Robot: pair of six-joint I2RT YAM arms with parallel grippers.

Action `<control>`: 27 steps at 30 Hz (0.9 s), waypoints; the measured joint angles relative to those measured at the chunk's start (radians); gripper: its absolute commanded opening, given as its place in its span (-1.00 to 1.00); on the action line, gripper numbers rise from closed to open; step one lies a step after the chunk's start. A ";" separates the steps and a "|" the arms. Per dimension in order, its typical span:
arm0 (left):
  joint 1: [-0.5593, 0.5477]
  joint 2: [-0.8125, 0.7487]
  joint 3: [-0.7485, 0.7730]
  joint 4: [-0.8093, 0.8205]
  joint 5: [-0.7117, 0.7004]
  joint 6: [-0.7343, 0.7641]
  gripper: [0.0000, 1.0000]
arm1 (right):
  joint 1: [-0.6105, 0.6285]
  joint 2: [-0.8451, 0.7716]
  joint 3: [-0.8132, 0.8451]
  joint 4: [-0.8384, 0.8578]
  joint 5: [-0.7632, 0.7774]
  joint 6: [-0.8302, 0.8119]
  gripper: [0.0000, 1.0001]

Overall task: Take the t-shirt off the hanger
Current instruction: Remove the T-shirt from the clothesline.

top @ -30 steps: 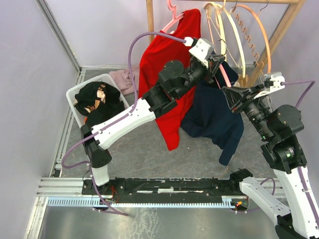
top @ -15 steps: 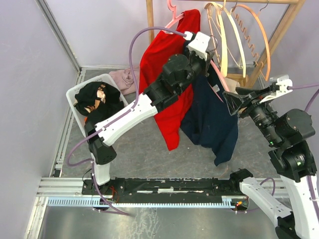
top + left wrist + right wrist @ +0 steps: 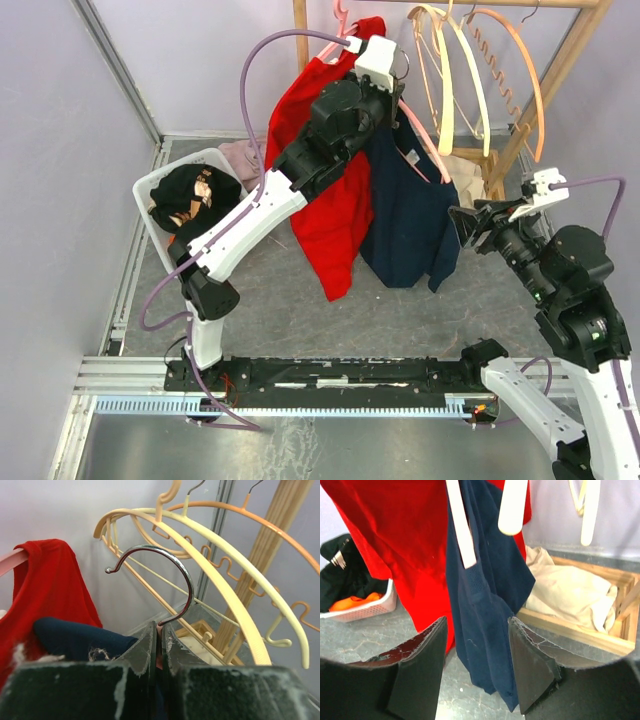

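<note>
A navy t-shirt (image 3: pixel 405 215) hangs on a pink hanger (image 3: pixel 425 150) with a metal hook (image 3: pixel 175 575). My left gripper (image 3: pixel 395 85) is shut on the hanger's neck just below the hook (image 3: pixel 160 630) and holds it up in the air, off the rail. The shirt hangs straight down, with its hem above the floor. My right gripper (image 3: pixel 462 222) is open and empty, level with the shirt's lower right edge. In the right wrist view the navy cloth (image 3: pixel 485 610) hangs just beyond the open jaws (image 3: pixel 477 625), and a hanger arm (image 3: pixel 461 530) shows above.
A red shirt (image 3: pixel 320 170) hangs on a pink hanger left of the navy one. Empty cream (image 3: pixel 445 60) and orange (image 3: pixel 510 70) hangers hang on the wooden rack (image 3: pixel 555 70). A white basket (image 3: pixel 150 190) of dark clothes stands at the left. Cream cloth (image 3: pixel 570 595) lies in the rack's base.
My left gripper has moved the hanger to the left. The navy shirt swung left and now hangs narrower and straighter. My right gripper has dropped slightly lower.
</note>
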 measured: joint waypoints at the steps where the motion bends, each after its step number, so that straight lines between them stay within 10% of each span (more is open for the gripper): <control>1: 0.000 0.003 0.011 -0.007 0.000 -0.006 -0.95 | 0.000 -0.001 -0.011 -0.003 0.002 0.000 0.16; 9: 0.002 0.008 0.043 -0.048 0.000 -0.027 -0.95 | 0.000 -0.019 -0.132 -0.047 0.002 0.020 -0.03; 17: 0.002 0.008 0.045 -0.050 0.000 -0.031 -0.95 | 0.000 -0.039 -0.214 -0.063 0.003 0.056 -0.93; 27: 0.013 0.014 0.071 -0.084 0.000 -0.055 -0.95 | 0.000 -0.106 -0.332 -0.063 0.023 0.117 -0.98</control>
